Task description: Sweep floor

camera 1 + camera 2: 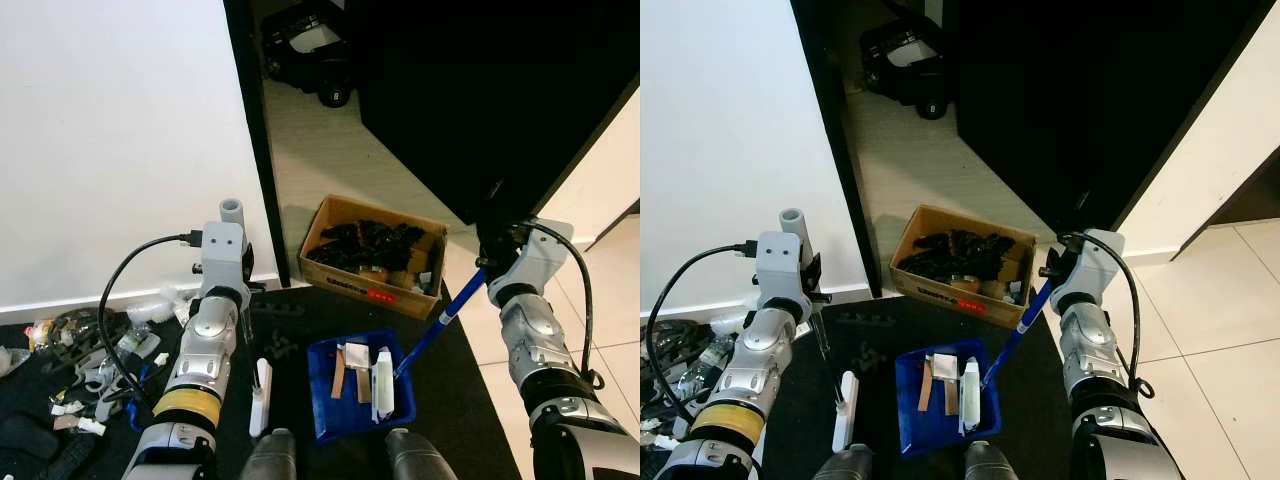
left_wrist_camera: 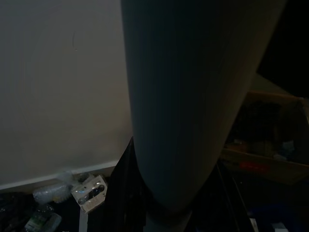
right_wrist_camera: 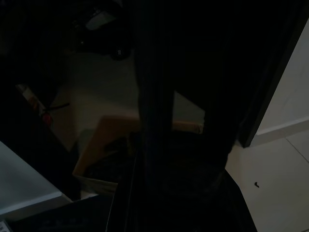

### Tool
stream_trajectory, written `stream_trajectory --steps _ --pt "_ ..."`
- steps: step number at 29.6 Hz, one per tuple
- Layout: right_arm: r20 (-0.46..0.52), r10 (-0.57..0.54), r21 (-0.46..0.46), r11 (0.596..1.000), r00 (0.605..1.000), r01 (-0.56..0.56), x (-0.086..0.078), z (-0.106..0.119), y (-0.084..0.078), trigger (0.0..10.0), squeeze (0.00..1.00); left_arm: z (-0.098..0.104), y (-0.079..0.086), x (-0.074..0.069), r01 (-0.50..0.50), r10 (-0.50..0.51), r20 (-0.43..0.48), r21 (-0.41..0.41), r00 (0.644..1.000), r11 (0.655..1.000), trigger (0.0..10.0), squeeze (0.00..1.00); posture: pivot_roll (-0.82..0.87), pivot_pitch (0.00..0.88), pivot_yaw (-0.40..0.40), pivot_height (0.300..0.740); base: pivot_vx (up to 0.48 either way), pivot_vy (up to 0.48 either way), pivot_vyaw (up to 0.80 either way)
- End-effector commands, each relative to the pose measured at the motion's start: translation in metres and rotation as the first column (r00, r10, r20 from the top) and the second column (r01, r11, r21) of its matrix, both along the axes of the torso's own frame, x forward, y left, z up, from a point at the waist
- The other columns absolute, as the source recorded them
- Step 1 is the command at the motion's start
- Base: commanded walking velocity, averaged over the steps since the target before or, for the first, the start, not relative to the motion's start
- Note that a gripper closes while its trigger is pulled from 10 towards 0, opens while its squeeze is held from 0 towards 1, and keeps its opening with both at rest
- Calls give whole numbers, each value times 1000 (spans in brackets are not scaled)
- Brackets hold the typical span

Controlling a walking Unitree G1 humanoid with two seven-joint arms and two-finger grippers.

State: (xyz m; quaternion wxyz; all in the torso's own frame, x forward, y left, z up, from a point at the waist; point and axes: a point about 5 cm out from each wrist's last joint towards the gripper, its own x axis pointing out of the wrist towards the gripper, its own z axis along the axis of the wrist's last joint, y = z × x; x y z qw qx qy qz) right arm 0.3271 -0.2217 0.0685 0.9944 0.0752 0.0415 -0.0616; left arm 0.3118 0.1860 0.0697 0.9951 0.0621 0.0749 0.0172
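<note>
Dustpan (image 1: pixel 335 415) sits on the mat (image 1: pixel 300 320) right before the robot's feet, scraps (image 1: pixel 357 362) lying in it. Behind the dustpan, a box (image 1: pixel 372 255) stands at the mat's far edge, stuffed with bits. Left of the dustpan lies a brush (image 1: pixel 261 397), and further left a clutter heap (image 1: pixel 80 365) against the wall (image 1: pixel 110 140). A handle (image 1: pixel 440 320) slants from the dustpan's right side up to the right gripper (image 1: pixel 492 252). Well behind the box, a wheeled thing (image 1: pixel 305 50) stands on the floor.
</note>
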Motion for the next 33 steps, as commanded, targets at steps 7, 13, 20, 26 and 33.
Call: stream_trajectory --steps 7,13,20,26,33 --pt "8 -55 -50 997 998 55 -2 0 -8 10000 0 4 9 1 -13 10 34 71 999 997 10000 0 -2 85 -6 740 0 0 0" --pt "24 -93 -39 995 995 94 1 2 -6 10000 0 15 14 7 -14 7 79 93 997 996 10000 0 9 116 2 740 0 0 0" --pt "31 -144 -37 989 989 145 5 4 -3 10000 0 35 23 22 -4 -15 127 148 992 989 10000 0 37 195 1 740 0 0 0" --pt "27 -150 -46 988 988 151 7 5 -1 10000 0 42 28 29 -4 -19 133 171 991 985 10000 0 41 234 4 740 0 0 0" --pt "62 -177 -68 981 982 181 16 18 2 10000 0 54 32 39 -12 -21 169 193 985 981 10000 0 40 306 -5 740 0 0 0"
